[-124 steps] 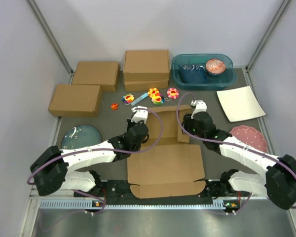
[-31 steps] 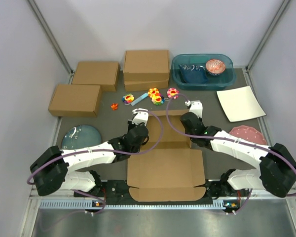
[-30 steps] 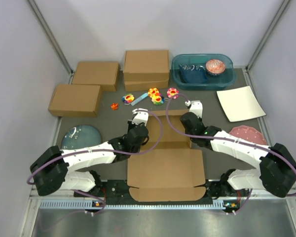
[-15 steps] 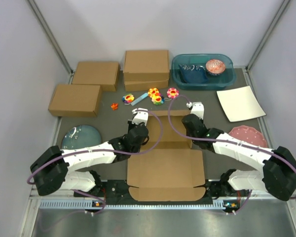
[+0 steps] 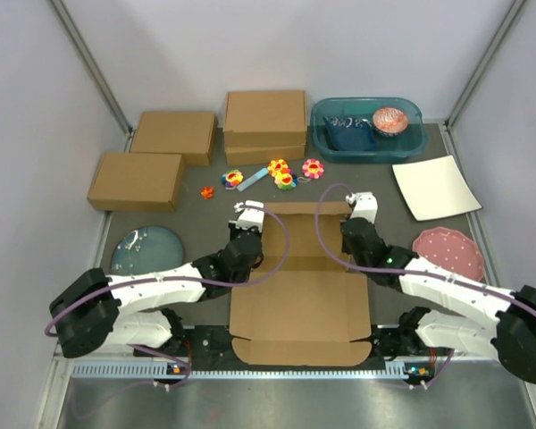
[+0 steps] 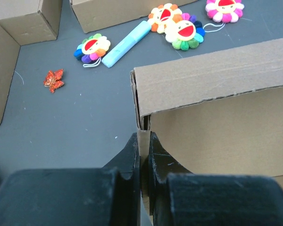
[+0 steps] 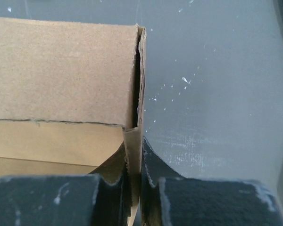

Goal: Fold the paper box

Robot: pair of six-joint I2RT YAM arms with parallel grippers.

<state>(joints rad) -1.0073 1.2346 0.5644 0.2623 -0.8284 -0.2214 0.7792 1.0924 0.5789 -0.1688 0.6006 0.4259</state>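
The paper box (image 5: 299, 308) lies in the middle of the table, its broad lid panel flat toward the arm bases and its far wall (image 5: 304, 211) folded upright. My left gripper (image 5: 247, 225) is shut on the box's left side wall (image 6: 142, 123), pinched between the fingers (image 6: 132, 149) just below the far-left corner. My right gripper (image 5: 357, 222) is shut on the right side wall (image 7: 133, 136) at the far-right corner. Both side walls stand upright in the jaws. The far wall (image 6: 212, 75) (image 7: 61, 70) fills much of both wrist views.
Three ready-made cardboard boxes (image 5: 136, 179) (image 5: 174, 134) (image 5: 265, 125) stand at the back left. Flower toys (image 5: 281, 172), a blue stick (image 5: 250, 180) and a small red piece (image 5: 207, 191) lie behind the box. A teal bin (image 5: 406, 138), white sheet (image 5: 435, 186), pink plate (image 5: 448, 250) and glass dish (image 5: 146, 248) sit around.
The right gripper let go briefly, shifted right and shut again on the right side wall. The left gripper, holding the left wall, barely moved. The box's side walls now stand squarer.
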